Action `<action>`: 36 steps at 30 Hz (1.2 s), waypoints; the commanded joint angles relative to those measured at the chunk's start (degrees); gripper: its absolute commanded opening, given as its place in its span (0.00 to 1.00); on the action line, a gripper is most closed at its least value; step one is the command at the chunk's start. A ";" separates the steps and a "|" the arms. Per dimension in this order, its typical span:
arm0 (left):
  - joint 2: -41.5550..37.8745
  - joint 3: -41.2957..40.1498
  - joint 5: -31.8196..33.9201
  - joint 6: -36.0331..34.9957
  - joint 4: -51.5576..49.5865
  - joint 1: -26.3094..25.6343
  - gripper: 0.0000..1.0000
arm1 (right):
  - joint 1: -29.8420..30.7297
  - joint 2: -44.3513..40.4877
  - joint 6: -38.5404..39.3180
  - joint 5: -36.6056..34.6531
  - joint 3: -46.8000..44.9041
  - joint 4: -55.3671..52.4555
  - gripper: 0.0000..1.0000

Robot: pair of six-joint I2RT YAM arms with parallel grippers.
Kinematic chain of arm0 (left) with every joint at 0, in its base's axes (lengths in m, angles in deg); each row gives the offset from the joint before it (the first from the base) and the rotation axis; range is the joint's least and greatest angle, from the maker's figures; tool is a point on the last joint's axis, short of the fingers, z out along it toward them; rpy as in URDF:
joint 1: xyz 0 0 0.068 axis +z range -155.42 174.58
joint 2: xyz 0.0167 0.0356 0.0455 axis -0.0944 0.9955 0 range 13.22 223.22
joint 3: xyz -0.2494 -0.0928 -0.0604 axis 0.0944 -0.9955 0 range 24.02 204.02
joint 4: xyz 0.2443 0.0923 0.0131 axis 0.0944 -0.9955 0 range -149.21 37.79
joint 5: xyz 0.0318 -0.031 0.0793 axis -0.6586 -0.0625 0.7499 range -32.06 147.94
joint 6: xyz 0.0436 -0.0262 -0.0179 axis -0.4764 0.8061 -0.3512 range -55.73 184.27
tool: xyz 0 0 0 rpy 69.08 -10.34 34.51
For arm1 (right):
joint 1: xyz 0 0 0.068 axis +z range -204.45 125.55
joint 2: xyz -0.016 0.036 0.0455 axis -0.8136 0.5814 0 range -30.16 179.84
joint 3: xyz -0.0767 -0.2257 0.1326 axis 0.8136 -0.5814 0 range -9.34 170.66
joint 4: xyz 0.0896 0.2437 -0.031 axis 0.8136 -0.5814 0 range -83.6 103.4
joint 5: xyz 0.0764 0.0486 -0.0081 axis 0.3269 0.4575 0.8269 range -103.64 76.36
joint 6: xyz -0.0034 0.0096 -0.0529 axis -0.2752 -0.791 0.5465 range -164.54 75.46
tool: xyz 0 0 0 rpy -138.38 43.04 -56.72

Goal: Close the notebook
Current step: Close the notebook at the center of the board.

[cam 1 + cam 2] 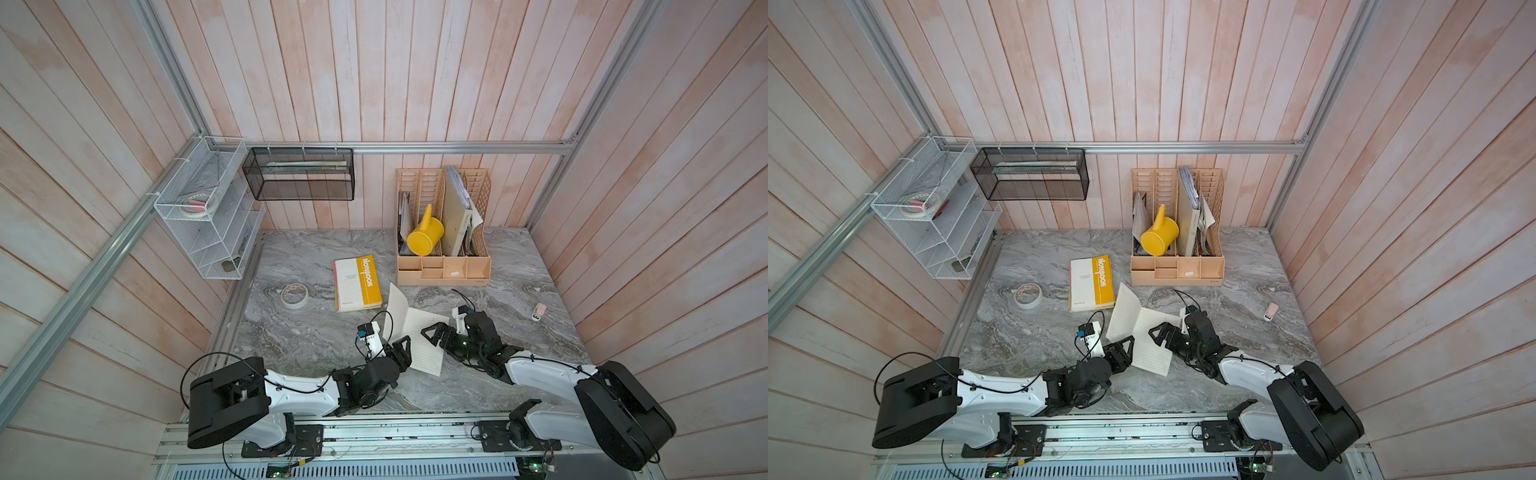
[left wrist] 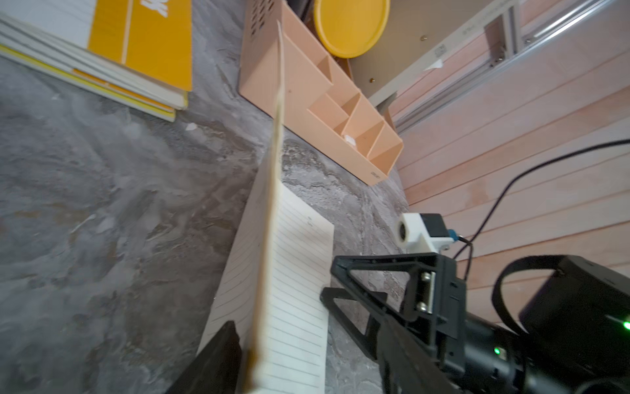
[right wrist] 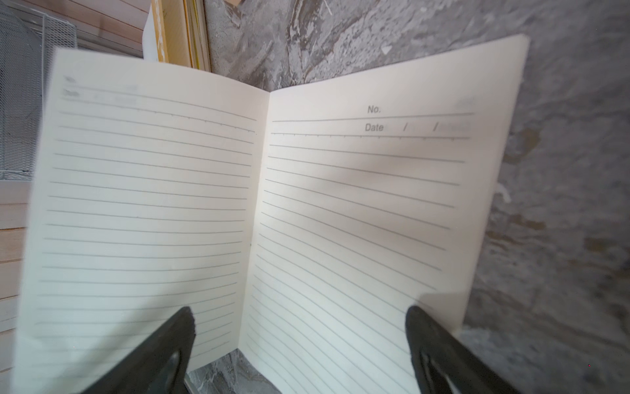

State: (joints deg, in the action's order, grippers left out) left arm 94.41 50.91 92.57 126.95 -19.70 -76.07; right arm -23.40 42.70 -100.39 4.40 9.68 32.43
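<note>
Straddling the half-raised notebook (image 1: 422, 353), left fingers (image 2: 211, 361) spread, one barely discernible; right fingers (image 3: 163, 348) spread too.

Open lined notebook (image 1: 422, 343), blank cream pages, one leaf flat on grey tabletop (image 1: 311, 332), other leaf raised steeply

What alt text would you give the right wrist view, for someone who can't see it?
An open lined notebook fills the view: the page headed No. and Date lies flat on the grey marbled table, while the facing page is lifted and blurred. The open right pincer frames the spine's near end, and a yellow notebook stack lies beyond.
</note>
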 commanded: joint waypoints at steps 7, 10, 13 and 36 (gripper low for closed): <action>3.21 -1.95 -19.41 -8.90 15.89 5.96 0.67 | 0.50 2.11 0.57 0.59 -0.83 -1.18 0.98; 3.71 -1.69 -23.39 -9.06 15.54 7.81 0.67 | 0.43 2.02 0.73 0.58 -1.00 -1.36 0.98; 4.02 -1.82 -26.91 -9.93 17.23 9.23 0.67 | 0.50 2.02 0.74 0.55 -1.10 -1.35 0.98; 23.57 2.67 -53.52 -2.43 37.91 22.44 0.68 | 0.42 -2.61 2.63 -1.01 0.13 -7.19 0.98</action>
State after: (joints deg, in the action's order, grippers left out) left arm 116.79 52.84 43.21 123.97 15.51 -55.22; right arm -23.36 41.41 -98.67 4.53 9.66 30.27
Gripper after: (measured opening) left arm 0.682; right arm 0.983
